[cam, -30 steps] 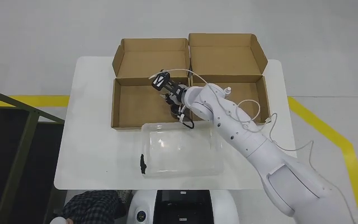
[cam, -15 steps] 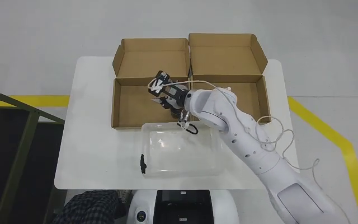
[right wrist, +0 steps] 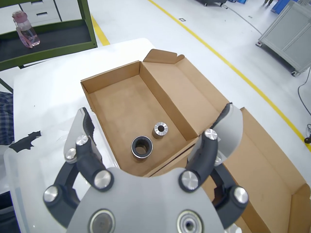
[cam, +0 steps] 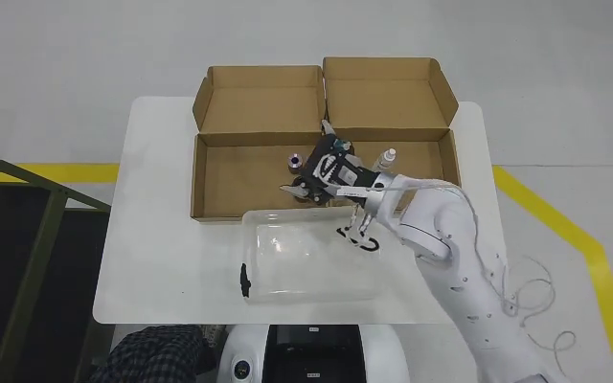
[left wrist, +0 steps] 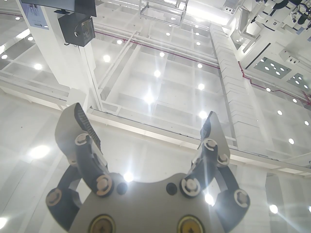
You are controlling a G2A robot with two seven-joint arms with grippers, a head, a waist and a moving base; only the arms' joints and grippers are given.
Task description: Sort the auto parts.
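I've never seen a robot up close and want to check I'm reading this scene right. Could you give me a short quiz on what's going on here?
1. True or false: the right hand is holding a part.
2. How many metal parts lie in the cardboard box? A one, B two, C four.
3. Fill in: the left hand's fingers stand ___.
Key: 1 false, it is open and empty. 2 B. 3 open.
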